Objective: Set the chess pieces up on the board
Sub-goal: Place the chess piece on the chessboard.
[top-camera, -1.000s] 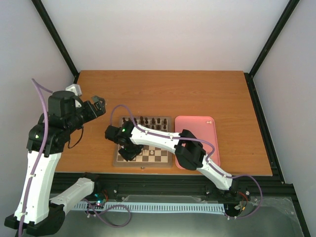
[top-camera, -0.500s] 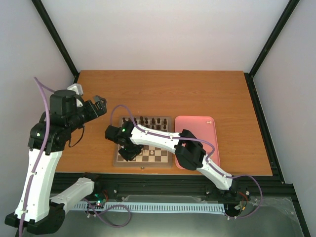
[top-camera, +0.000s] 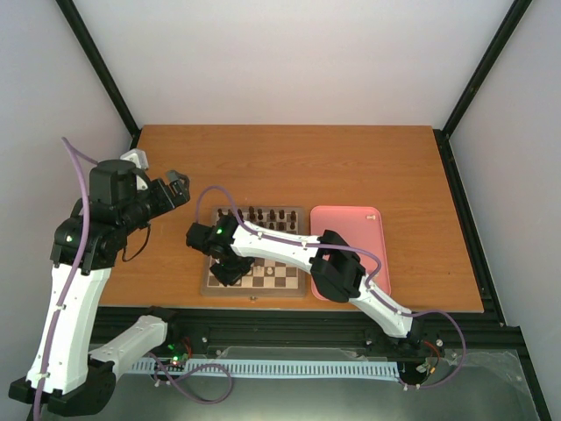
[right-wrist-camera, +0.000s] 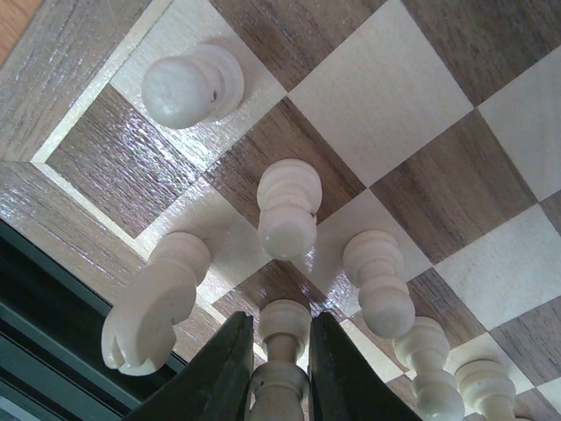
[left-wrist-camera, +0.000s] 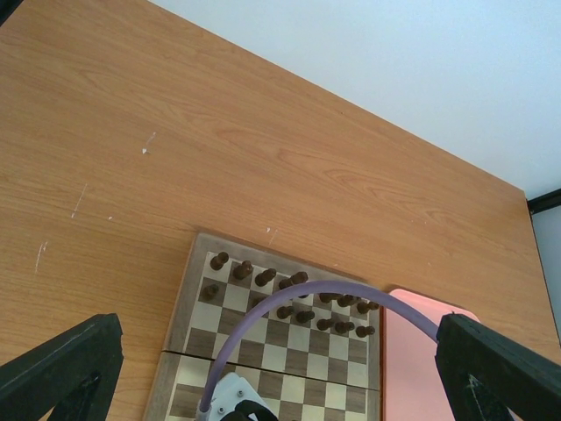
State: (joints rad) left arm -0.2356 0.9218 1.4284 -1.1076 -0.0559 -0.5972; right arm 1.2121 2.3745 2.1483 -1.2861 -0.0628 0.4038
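Note:
The board (top-camera: 254, 293) lies at the table's near middle and also shows in the left wrist view (left-wrist-camera: 289, 344). My right gripper (top-camera: 230, 268) is low over its near left corner. In the right wrist view it (right-wrist-camera: 277, 326) is shut on a cream-white chess piece (right-wrist-camera: 284, 379), held upright just over a dark square. Several more cream-white pieces stand close around it: a pawn (right-wrist-camera: 186, 83), another (right-wrist-camera: 287, 210), a third (right-wrist-camera: 379, 282) and a notched piece (right-wrist-camera: 149, 305). My left gripper (top-camera: 178, 186) is raised left of the board, with its fingers (left-wrist-camera: 61, 377) wide apart and empty.
Dark brown chessmen (top-camera: 267, 217) fill the board's two far rows, also seen in the left wrist view (left-wrist-camera: 298, 294). A pink tray (top-camera: 351, 239) lies right of the board. The right arm's purple cable (left-wrist-camera: 289, 298) arches over the board.
My left gripper has shifted very slightly. The right arm and its held piece have not visibly moved.

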